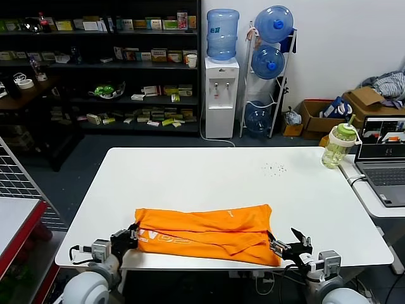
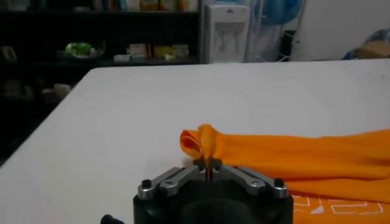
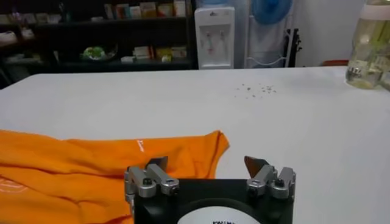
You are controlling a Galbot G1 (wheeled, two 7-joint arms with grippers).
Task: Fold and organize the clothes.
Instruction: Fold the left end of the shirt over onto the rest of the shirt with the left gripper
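Head view: T-shirt (image 1: 209, 233) lettering unreadable; left gripper (image 1: 131, 235) jaws pinching it, right gripper (image 1: 286, 244) jaws wide.

My grippers are black blocks with silver finger links and dark screws, the left gripper (image 1: 131, 237) and right gripper (image 1: 286, 244) trailing thin black cables off grey rounded wrists.
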